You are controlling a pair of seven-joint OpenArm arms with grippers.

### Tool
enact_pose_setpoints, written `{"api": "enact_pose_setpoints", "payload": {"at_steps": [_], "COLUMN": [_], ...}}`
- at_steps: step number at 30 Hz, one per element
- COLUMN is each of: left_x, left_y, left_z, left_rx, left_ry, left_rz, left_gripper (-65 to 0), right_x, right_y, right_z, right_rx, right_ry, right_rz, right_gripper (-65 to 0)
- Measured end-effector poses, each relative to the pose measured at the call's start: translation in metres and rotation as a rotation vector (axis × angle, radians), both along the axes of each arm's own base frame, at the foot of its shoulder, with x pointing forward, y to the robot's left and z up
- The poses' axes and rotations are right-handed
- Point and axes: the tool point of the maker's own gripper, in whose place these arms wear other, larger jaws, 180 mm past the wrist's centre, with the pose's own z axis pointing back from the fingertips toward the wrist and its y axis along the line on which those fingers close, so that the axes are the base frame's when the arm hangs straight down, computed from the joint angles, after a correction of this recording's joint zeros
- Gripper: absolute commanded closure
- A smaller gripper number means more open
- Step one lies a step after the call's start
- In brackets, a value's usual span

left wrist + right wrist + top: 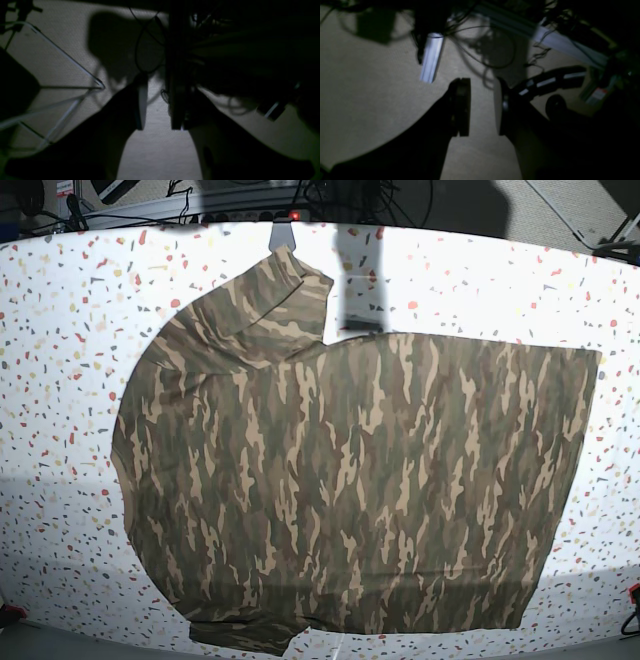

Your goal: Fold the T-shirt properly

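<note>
Folding has not begun, as far as the pictures show: the T-shirt point(350, 480) lies spread flat on the speckled counter point(60, 330), with no crease or doubled layer in the body, so every fold appears left to do. Its long axis runs across the base view, shoulders and the upper sleeve point(260, 305) toward that view's left, hem point(570, 470) toward its right; the second sleeve pokes out at the near edge. The shirt appears in neither wrist view, so how it lies relative to either hand cannot be told. The left hand point(155, 110) and the right hand point(483, 110) each hang over bare floor, clear of the counter, fingers parted with an empty gap between them, gripping nothing. Both must first come over the cloth.
</note>
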Motion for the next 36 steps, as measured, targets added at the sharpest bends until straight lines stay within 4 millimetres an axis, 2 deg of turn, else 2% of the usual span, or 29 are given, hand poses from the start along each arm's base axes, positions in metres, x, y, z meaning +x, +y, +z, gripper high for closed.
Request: {"api": "enact_pose_setpoints", "payload": {"at_steps": [5,10,12,17,26,32,36], "left_x": [0.008,0.021,0.029,0.048,0.091,0.128,0.151], "left_y": [0.006,0.023,0.029,0.038,0.033,0.027,0.033], "left_z": [0.043,0.087,0.105,0.146,0.194,0.227,0.235], "left_rx": [0.018,0.054,0.068,0.089,0.293,0.455,0.546], "left_ry": [-0.085,-0.140,-0.175,-0.261,-0.359,-0.501,-0.551], "left_rz": [-0.022,-0.073,-0.105,-0.193,-0.481,-0.650,-0.756], "left_gripper": [-15.5,-15.5,-15.5,-15.5,-15.5,-15.5,-15.5], "right_x": [-0.004,-0.006,0.000,0.038,0.104,0.136,0.149], "right_y": [0.000,0.008,0.008,0.002,0.008,0.017,0.020], "right_z": [0.044,0.089,0.107,0.153,0.222,0.255,0.267], "right_rx": [0.062,0.104,0.090,0.001,-0.101,-0.109,-0.139], "right_ry": [-0.022,0.006,-0.006,-0.148,-0.352,-0.489,-0.581], "right_rz": [0.060,0.159,0.208,0.299,0.422,0.463,0.517], "right_gripper": [-16.9,-16.9,-16.9,-16.9,-16.9,-16.8,-16.9]}}
